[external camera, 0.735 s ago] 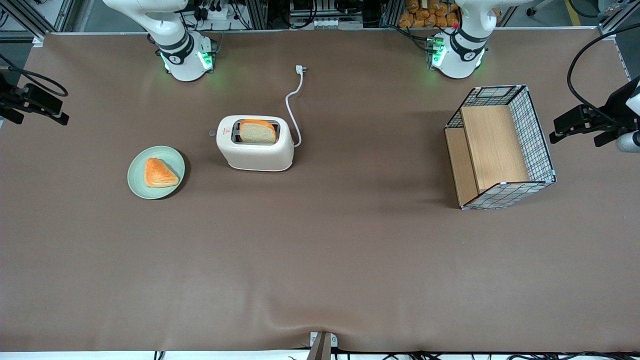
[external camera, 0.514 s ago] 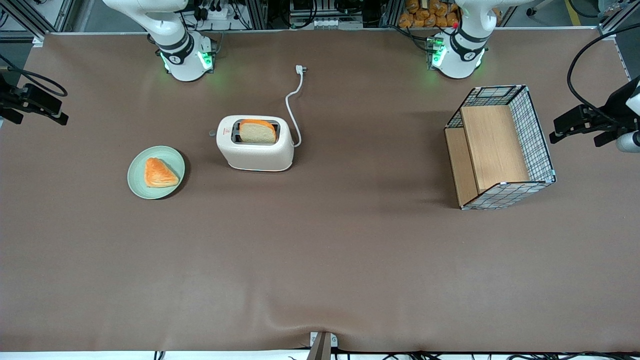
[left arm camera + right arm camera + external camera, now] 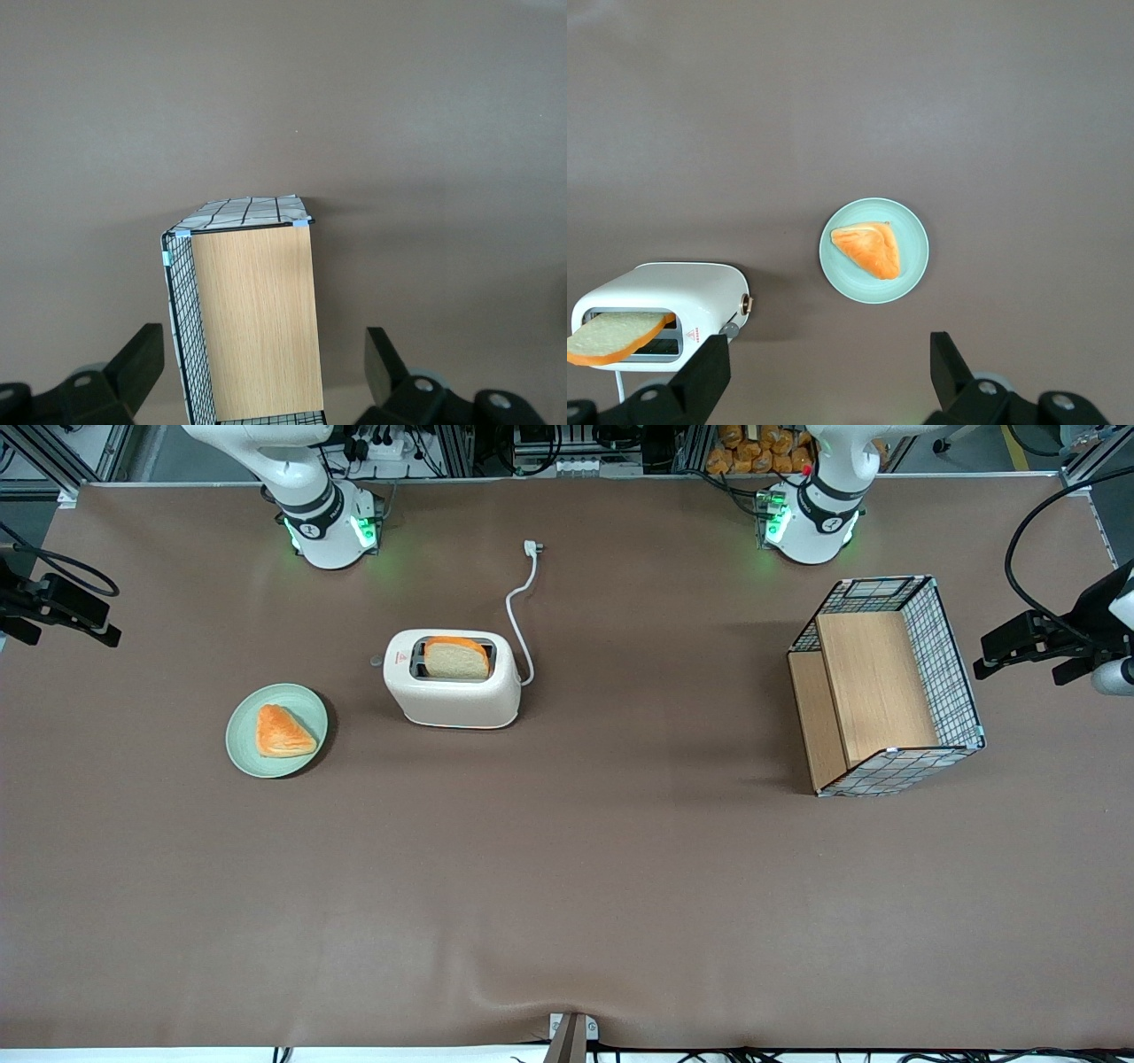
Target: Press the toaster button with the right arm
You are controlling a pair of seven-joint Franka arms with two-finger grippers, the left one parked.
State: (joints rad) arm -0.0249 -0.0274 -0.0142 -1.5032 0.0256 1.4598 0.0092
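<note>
On the brown counter (image 3: pixel 567 886), the toaster (image 3: pixel 452 679) stands with a slice of bread (image 3: pixel 456 658) upright in its one wide slot, the slice rising clear of the top. Nearer the front camera and toward the working arm's end, a pale green plate (image 3: pixel 276 730) carries a triangular orange pastry (image 3: pixel 282 732). Toward the parked arm's end, a wire basket (image 3: pixel 889 684) lies tipped on its side with a wooden board (image 3: pixel 873 687) inside it.

I see the hand (image 3: pixel 828 372) hanging high above the counter, its two fingers spread wide apart with nothing between them, the plate and the toaster both well below. In the front view it sits at the counter's edge at the working arm's end.

Against the frames of half a second earlier, nothing on the counter has shifted, and the hand has barely moved.

The toaster button (image 3: pixel 376 661) juts from the toaster's narrow end, facing the working arm's end, untouched. A tiny red logo (image 3: pixel 400 658) marks the top beside the slot; I cannot read it. The white cord (image 3: pixel 518 615) trails away from the front camera to its plug.
</note>
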